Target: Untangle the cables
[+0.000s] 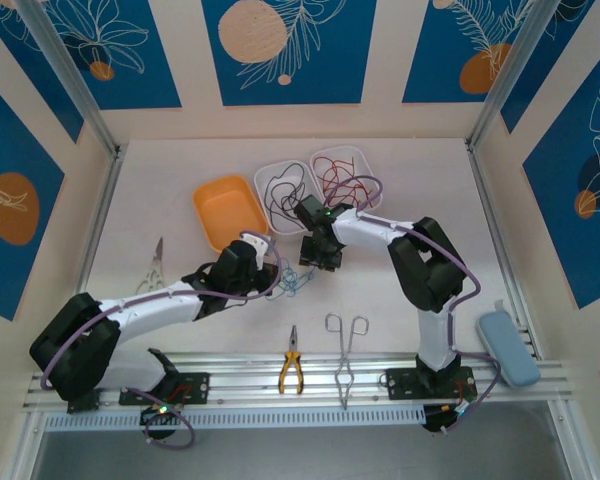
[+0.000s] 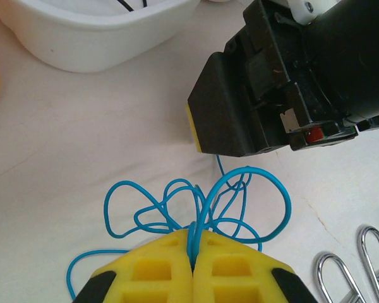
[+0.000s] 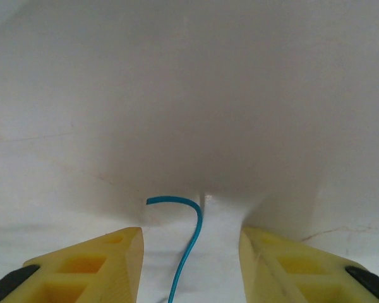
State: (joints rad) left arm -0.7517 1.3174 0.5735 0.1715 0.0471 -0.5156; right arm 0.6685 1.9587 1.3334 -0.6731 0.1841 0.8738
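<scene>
Left gripper (image 2: 193, 236) clenched on the blue cable (image 1: 295, 283), strand rising straight out of the closed jaws | right gripper (image 3: 191, 232) released, jaws apart, cable end free between them, running up-frame, tip hooked left | tangle lies on table (image 1: 430, 190) between both grippers | you cannot trace overlapping loops; right gripper body hides the far strand.

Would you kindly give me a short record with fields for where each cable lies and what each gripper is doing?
left gripper: shut, pinching a strand of the blue cable
right gripper: open, a free end of the blue cable between its fingers
blue cable: loose tangle on the table, between the two grippers
black cable: in the left white tray
red cable: in the right white tray
orange tray: left of the white trays
</scene>
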